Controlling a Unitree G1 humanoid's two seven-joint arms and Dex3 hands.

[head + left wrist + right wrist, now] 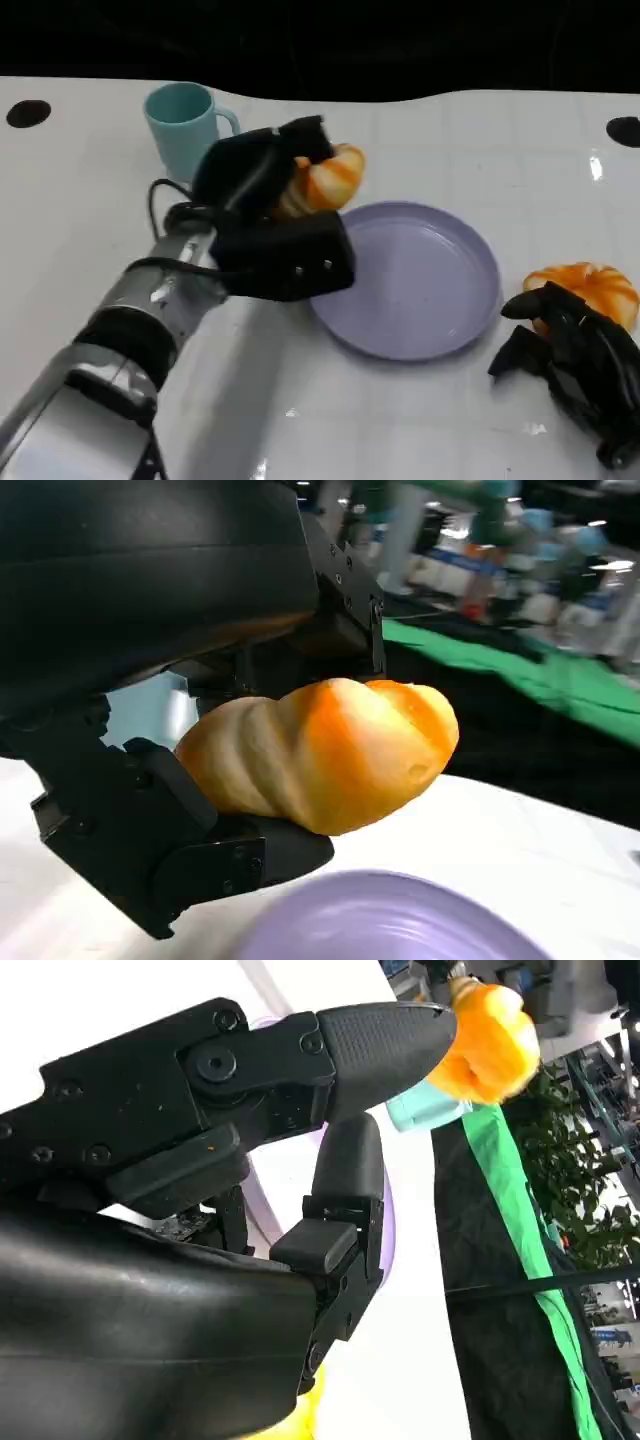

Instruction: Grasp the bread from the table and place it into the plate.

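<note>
Now: bread [328, 180] golden-orange twisted roll | long axis near-left to far-right, tip at far right | left hand [262, 215] fingers clasp it above plate's [440, 300] far-left rim | right hand [575, 360] loosely curled, empty, by second roll [590, 290].

Left forearm [110, 350]: a silver, glossy cylindrical housing ringed by a black band, with thin black cables [165, 210] looping along the wrist. Left hand [265, 215]: matte black, with a blocky rectangular palm plate bearing small pale screw heads; its fingers [150, 830] are angular segments fastened with recessed screws beneath a smooth rounded black shell. Right hand [575, 365]: black throughout; its fingers [385, 1040] end in textured, tapered rubbery pads, the links joined by round screws.
</note>
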